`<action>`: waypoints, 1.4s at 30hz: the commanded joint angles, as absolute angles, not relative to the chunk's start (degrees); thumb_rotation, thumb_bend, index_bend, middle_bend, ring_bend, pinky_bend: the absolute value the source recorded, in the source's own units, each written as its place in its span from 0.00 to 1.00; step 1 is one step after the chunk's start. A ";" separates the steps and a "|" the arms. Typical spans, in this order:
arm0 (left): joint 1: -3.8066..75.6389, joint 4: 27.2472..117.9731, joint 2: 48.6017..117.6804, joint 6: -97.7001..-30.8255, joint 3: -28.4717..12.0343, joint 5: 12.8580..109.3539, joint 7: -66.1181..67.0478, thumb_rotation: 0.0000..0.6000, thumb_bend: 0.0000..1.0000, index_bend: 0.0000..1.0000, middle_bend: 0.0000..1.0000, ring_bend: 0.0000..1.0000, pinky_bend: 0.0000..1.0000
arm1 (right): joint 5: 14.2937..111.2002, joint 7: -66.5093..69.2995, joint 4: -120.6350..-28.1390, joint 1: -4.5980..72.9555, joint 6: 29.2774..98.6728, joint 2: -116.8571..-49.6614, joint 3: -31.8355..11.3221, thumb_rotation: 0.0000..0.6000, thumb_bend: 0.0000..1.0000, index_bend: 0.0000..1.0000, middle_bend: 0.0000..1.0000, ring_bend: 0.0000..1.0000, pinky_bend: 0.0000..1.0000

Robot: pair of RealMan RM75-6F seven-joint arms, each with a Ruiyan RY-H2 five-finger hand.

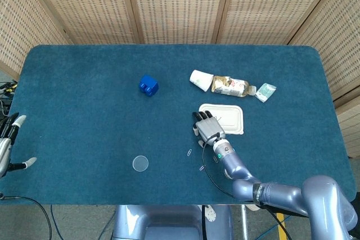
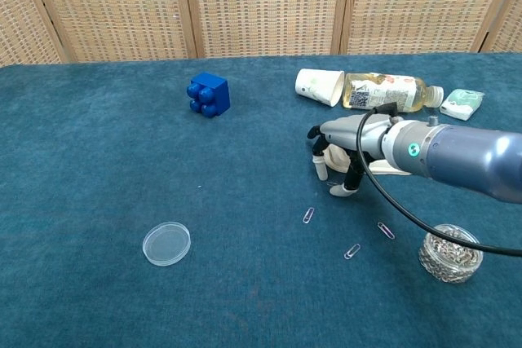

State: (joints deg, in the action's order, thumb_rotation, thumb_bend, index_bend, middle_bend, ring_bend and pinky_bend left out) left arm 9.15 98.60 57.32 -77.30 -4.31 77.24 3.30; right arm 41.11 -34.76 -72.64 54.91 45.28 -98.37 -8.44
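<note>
Right hand fingers curled downward, tips on the blue cloth, holding nothing, beside the white rectangular plastic tray. Chest view alone shows the glass jar of paperclips. Left hand spread, empty, head view only.

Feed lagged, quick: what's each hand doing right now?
Left hand: open, fingers apart, holding nothing, at the table's left edge.
Right hand: fingers down by the white tray; a grip cannot be told.
</note>
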 commanded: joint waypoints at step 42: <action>9.10 98.79 57.30 -77.61 -4.10 77.62 3.30 1.00 0.01 0.00 0.00 0.00 0.00 | 47.65 -31.55 -71.64 52.39 46.90 -97.35 -6.53 1.00 0.50 0.66 0.03 0.00 0.01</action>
